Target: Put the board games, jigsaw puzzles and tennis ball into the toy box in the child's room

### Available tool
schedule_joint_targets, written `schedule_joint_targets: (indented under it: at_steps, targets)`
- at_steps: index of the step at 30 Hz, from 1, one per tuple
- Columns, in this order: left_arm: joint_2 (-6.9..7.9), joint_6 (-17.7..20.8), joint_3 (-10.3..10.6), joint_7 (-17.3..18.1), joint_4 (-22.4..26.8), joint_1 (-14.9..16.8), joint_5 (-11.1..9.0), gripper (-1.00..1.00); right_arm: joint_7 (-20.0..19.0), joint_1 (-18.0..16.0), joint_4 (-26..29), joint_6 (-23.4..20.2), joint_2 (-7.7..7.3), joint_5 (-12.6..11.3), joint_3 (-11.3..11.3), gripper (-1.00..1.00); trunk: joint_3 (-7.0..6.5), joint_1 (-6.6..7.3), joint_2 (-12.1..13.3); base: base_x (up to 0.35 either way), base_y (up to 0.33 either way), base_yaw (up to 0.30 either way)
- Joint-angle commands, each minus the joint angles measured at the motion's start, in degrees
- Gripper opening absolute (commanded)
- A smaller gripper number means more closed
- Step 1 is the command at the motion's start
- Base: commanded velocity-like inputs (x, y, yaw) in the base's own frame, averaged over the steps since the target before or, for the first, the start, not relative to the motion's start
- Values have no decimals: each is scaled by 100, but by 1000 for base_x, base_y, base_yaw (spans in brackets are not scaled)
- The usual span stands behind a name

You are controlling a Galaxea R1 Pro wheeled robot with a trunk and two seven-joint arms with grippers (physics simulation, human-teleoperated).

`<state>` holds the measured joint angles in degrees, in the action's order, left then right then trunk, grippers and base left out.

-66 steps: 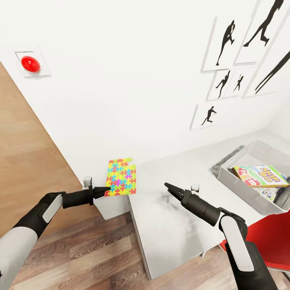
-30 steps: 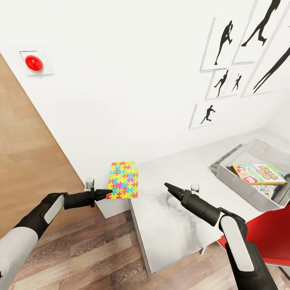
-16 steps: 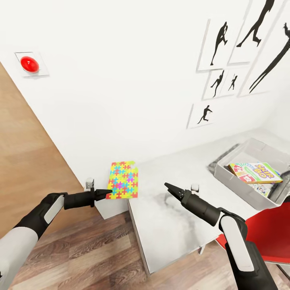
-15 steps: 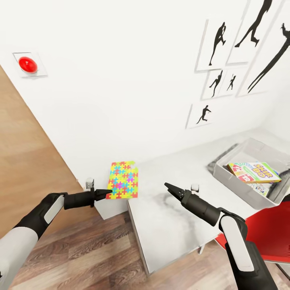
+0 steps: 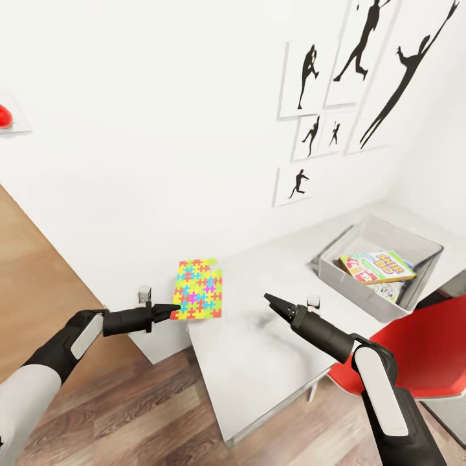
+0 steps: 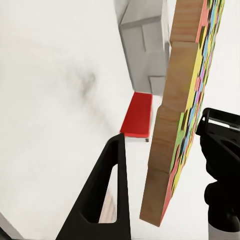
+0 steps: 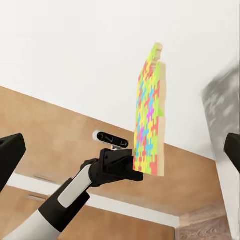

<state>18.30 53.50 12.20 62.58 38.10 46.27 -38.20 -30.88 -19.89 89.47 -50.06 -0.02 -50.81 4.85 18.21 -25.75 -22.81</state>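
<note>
My left gripper (image 5: 172, 310) is shut on the lower corner of a jigsaw puzzle (image 5: 197, 289), a flat square of yellow, pink, blue and green pieces, held upright in the air just off the table's (image 5: 259, 353) left end. In the left wrist view the puzzle's wooden edge (image 6: 170, 125) stands between the two fingers. My right gripper (image 5: 267, 298) hovers over the table, open and holding nothing; its fingers (image 7: 10, 155) sit wide apart, facing the puzzle (image 7: 149, 130). The toy box (image 5: 336, 278) stands at the table's far right with colourful board games (image 5: 377, 266) inside.
A red chair (image 5: 414, 362) is pushed in at the table's right side, beside my right arm. The brown wooden door (image 5: 32, 278) is at left and a red button (image 5: 4, 116) sits on the white wall. Black silhouette pictures (image 5: 310, 77) hang above the table. Wood-plank floor lies below.
The whole view has swung, so the table, toy box and pictures sit further left in the picture. Both arms hold the same pose, and the left gripper still holds the puzzle.
</note>
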Motion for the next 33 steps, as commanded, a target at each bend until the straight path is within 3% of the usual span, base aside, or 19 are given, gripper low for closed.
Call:
schedule_joint_targets:
  at_steps: [1,17,33]
  targets:
    - [7,28,22,6,-1,5,-30,-100,-15,-6,0,-34,2,1,7,100,4,-3,-10,0,0,-223]
    - [13,21,28,5,4,5,-30,-100,-42,-6,7,-39,2,7,7,100,-110,-3,-10,0,0,-203]
    - [14,14,28,1,4,5,-29,-100,-42,-6,9,-39,2,10,4,100,-252,-3,-10,0,0,-76]
